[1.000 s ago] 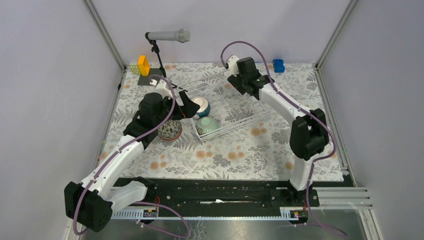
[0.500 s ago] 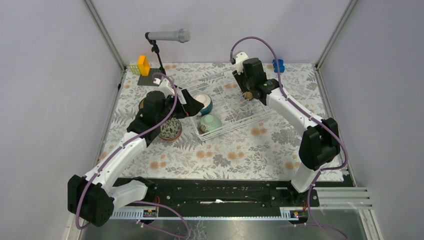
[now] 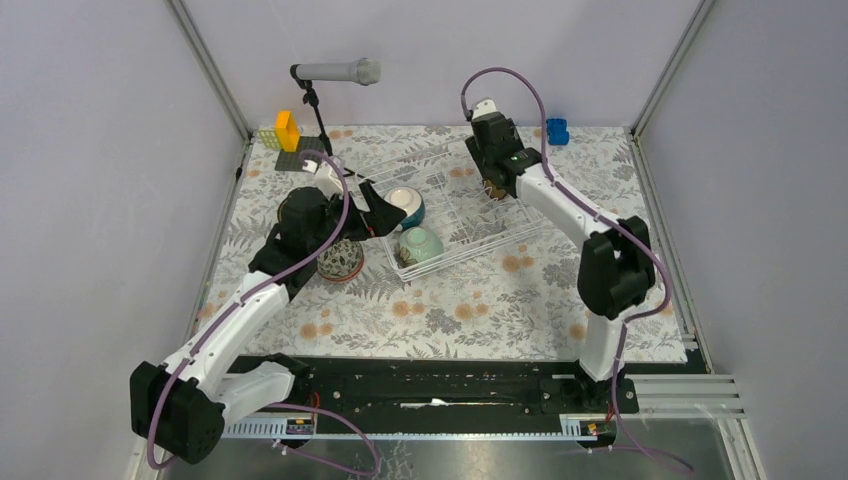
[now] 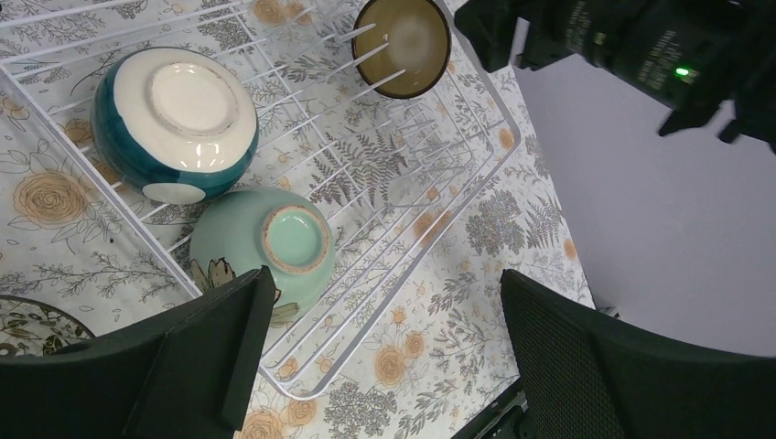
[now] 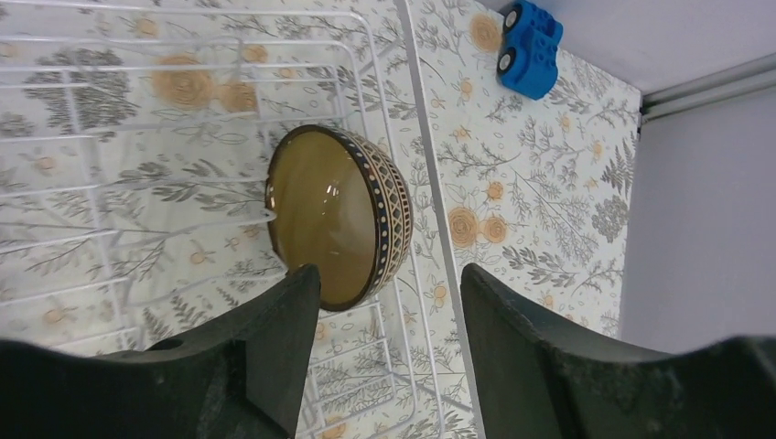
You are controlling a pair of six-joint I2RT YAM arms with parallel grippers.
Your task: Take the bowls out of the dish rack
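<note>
In the white wire dish rack [image 4: 384, 155] lean three bowls: a teal bowl [image 4: 174, 123], a pale green bowl [image 4: 265, 242] and a brown bowl [image 5: 343, 218] with a patterned band. One dark floral bowl [image 3: 340, 260] sits on the desk [image 3: 450, 310] beside it. Left jaws and right jaws gape, empty.

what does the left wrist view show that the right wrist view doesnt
Only the left wrist view: the teal bowl and the pale green bowl, both bottom-up in the dish rack, the edge of a dark patterned bowl outside it, the right arm and the open left hand. Only the right wrist view: the blue toy block, the open right hand and the patterned outside of the brown bowl. Both: the brown bowl standing on edge in the rack, and the floral tablecloth.
</note>
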